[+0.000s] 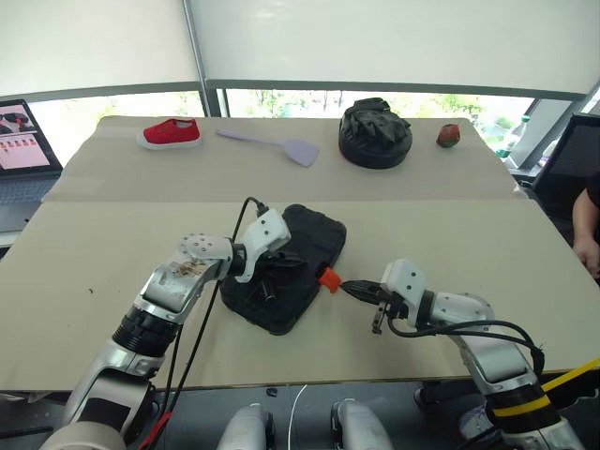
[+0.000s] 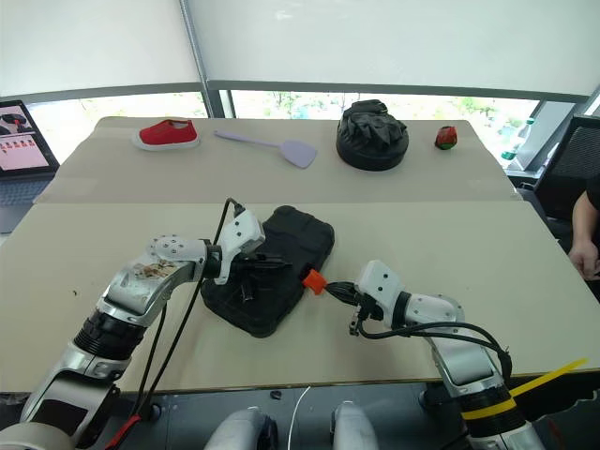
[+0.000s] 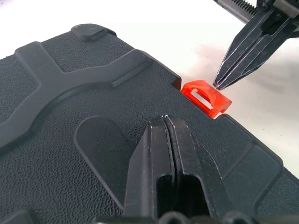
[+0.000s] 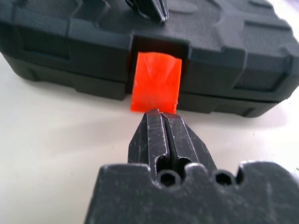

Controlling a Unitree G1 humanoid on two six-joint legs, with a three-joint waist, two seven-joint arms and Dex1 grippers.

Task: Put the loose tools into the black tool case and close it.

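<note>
— Black fingers pressed together on both sides, operator: your right gripper (image 4: pixel 160 122) holds nothing, and its tips sit right at the free edge of the orange latch (image 4: pixel 156 87), touching it or just short of it.

— And the left?

— Your left gripper (image 3: pixel 165 122) is pinched shut too, empty, its tips resting on the ribbed lid of the black tool case (image 1: pixel 298 246), just behind the latch.

— Where's the case?

— One case, lid down, lying on the tan table (image 1: pixel 450 234) between your two grippers, latch side facing the right one. The latch stands out from the shell.

— What else do you count?

— Farther off you have one lilac spatula (image 1: pixel 281 144), one round black bundle (image 1: pixel 375 133), one red shoe (image 1: pixel 171 133) and one small red thing (image 1: pixel 448 135) along the far edge.
</note>
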